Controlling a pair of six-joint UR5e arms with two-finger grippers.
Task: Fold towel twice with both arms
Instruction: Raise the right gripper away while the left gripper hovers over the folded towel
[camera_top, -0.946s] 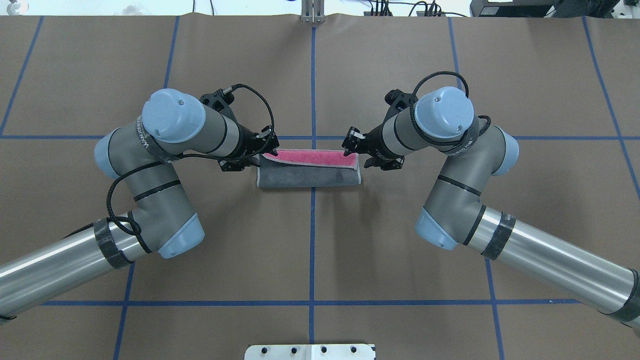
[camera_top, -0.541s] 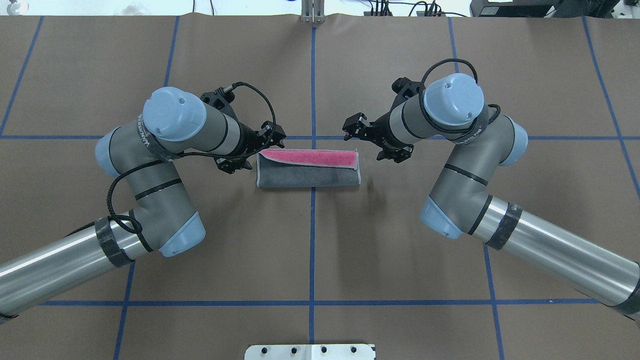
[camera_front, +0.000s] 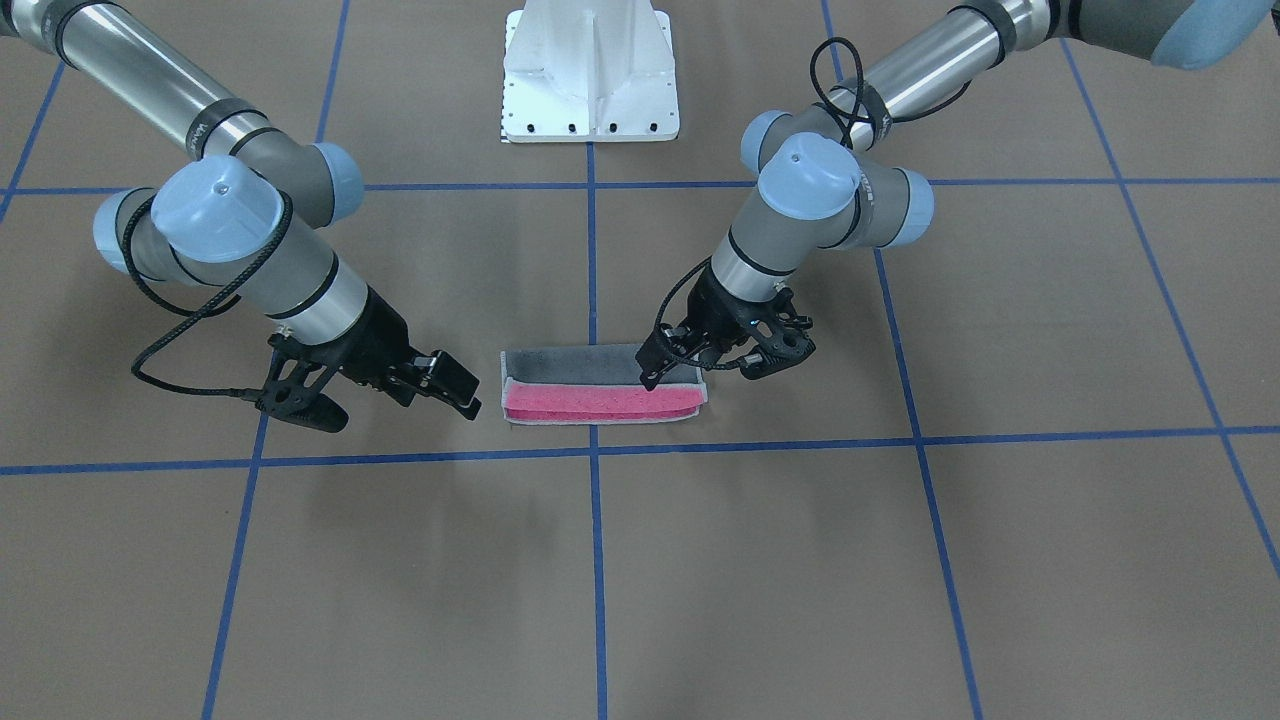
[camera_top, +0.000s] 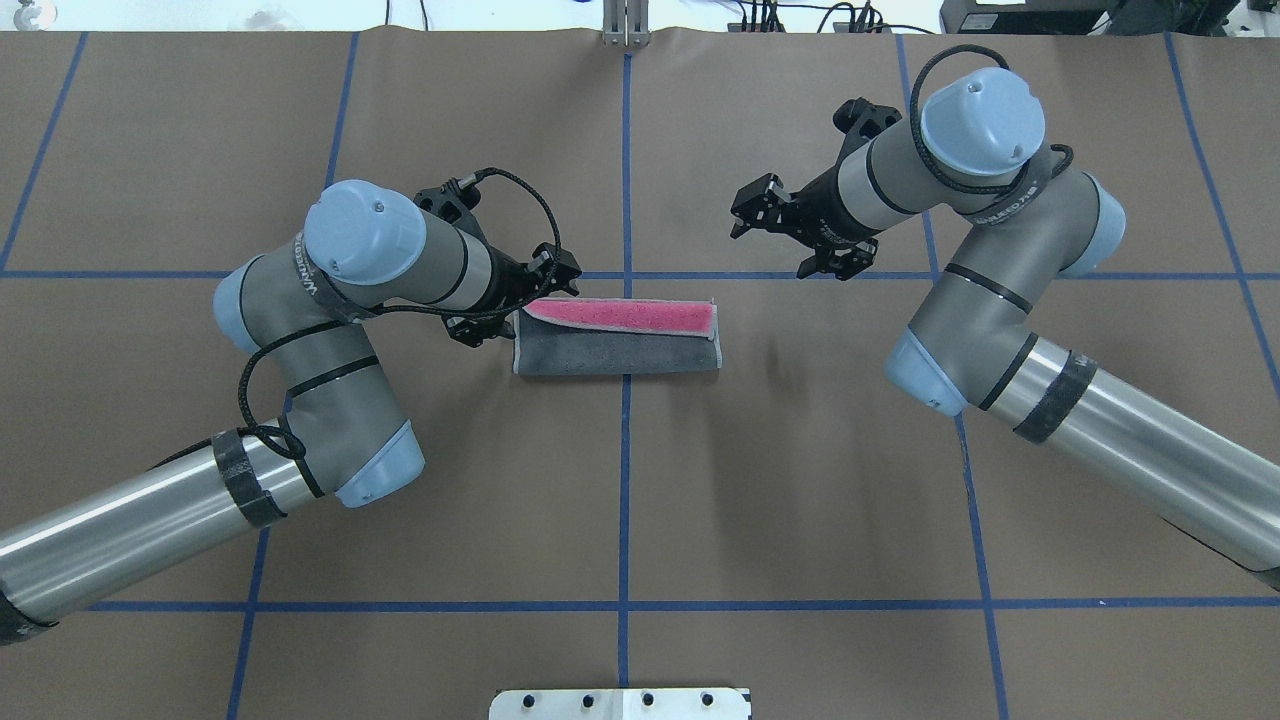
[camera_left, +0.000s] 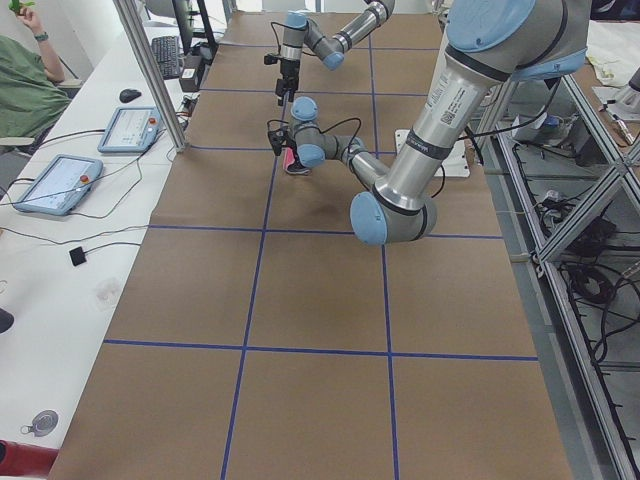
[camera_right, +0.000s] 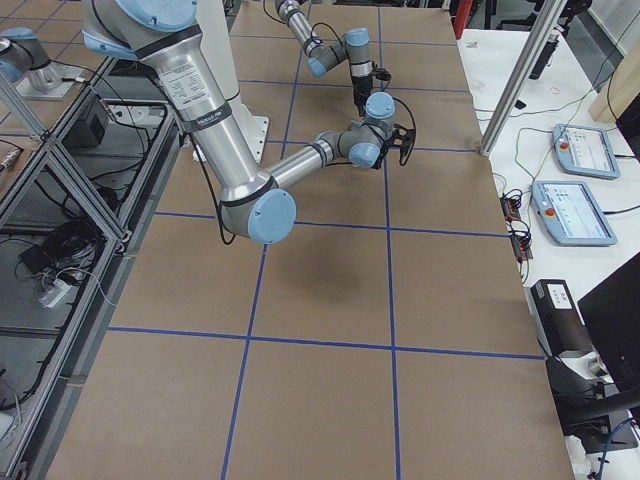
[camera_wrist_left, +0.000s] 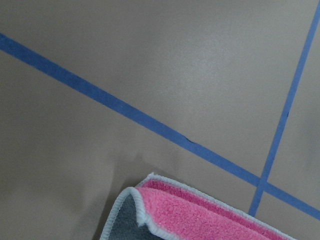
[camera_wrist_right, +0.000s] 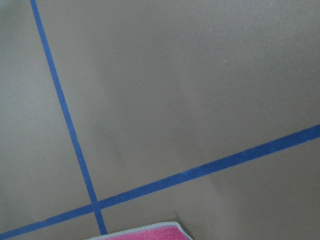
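Right end effector (camera_top: 741, 217) withdrawn, towel (camera_top: 617, 345) well apart

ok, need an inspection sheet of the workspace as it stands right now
Surface: brown paper-covered table with a blue tape grid.
Job's things: pink and dark grey terry towel, folded into a long strip and lying flat, with a pink band showing along its far edge.
Clutter: nothing seen.
Grippers: left gripper open, fingers at the towel's far left corner, contact unclear. Right gripper open, apart from the towel, holding nothing.
Cables: black looping cables at both wrists, off the towel.
Surroundings: white pedestal base; two control tablets on a white side bench; a person in a green top, partly in view.
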